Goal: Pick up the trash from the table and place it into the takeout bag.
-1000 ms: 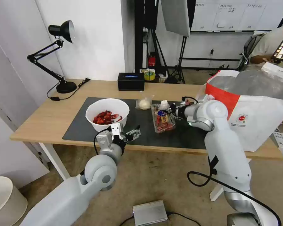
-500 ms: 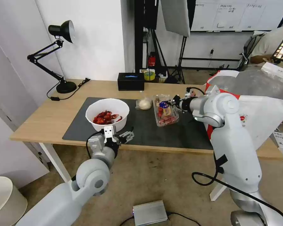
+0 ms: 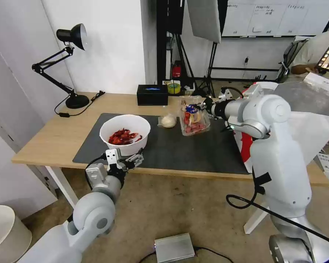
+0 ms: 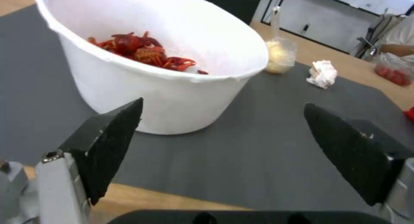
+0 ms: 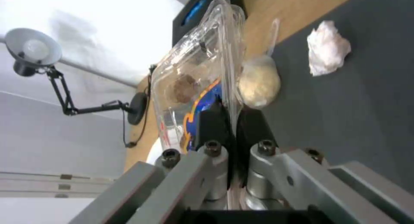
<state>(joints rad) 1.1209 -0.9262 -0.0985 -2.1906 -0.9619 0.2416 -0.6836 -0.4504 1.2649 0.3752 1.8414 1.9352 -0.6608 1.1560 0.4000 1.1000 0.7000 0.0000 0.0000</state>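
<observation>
Above the mat (image 3: 193,149), the right gripper (image 3: 201,109) holds the clear box (image 3: 193,118) up in the air. Its two fingers (image 5: 211,123) are pinched tight on the box's edge. The box hangs tilted, with red fruit in it. The bag (image 3: 303,135) stands just behind the right arm, at the table's (image 3: 55,138) right end.

The right wrist view shows things the head view hides. There the tissue (image 5: 328,48) lies on the mat, past the gripper and a bit to one side. The small bag (image 5: 258,80) with the whitish lump sits just beside the box, very near the fingers. In the head view the small bag (image 3: 167,120) lies on the mat right next to the held box. The lamp (image 3: 67,65) and the black box (image 3: 152,94) stand at the back of the table.

The left gripper (image 3: 129,163) hangs at the front edge of the table, near the bowl (image 3: 125,133). It is wide open and holds nothing. The left wrist view shows this best. The bowl (image 4: 147,62) stands just ahead of the fingers (image 4: 108,143), closer to that one, not touching it. Red shells (image 4: 147,52) lie in the bowl. Farther off, between the two fingers, lie the small bag (image 4: 278,56) and the tissue (image 4: 322,73).
</observation>
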